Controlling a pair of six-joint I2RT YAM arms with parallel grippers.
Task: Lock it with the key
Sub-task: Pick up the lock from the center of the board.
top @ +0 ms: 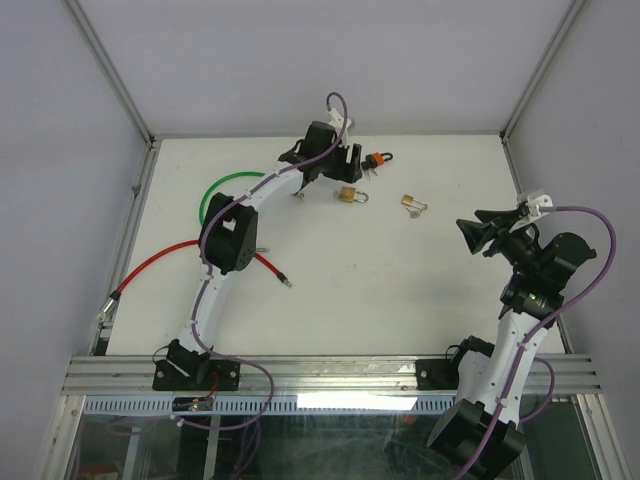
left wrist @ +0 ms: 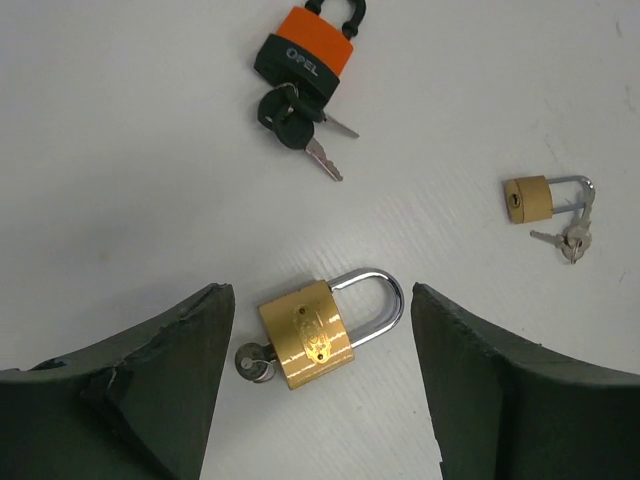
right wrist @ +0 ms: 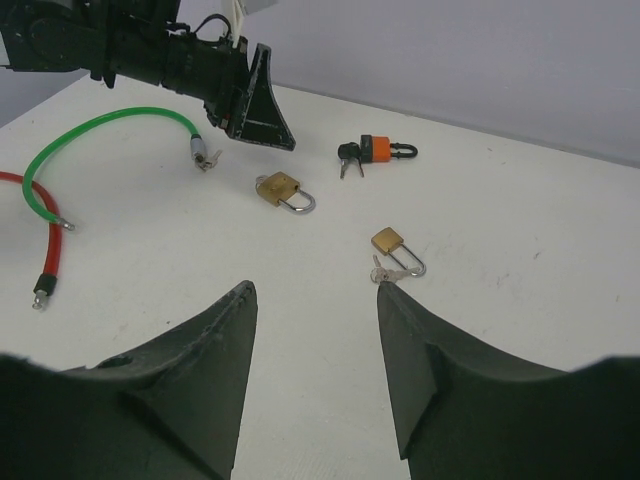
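Still short of the brass padlock point(left wrist: 305, 335), the left pincer point(left wrist: 320, 292) stands wide, with neither finger point(left wrist: 150, 380) touching it. The padlock lies flat toward the far edge of the worktop point(top: 400, 300), its key point(left wrist: 252, 363) in the keyhole. The biggest risk, as I judge it, is that 1 finger meets the body first and skids the padlock across the smooth surface, twisting it out of line. A smaller one is a finger landing on the key and knocking it askew or out. Whether the shackle point(left wrist: 378, 298) is fully seated is hard to tell from this angle; if it is not, turning the key locks nothing. The right pincer point(right wrist: 315, 290) hangs well apart, spread and empty, too far off to steady anything.

Pale grey walls point(top: 300, 60) enclose 3 sides. The worktop is white and faintly scuffed. On it lie a green cable point(top: 225, 185), a red cable point(top: 150, 265), an orange padlock point(left wrist: 305, 50) with keys, and a small brass padlock point(left wrist: 527, 198).
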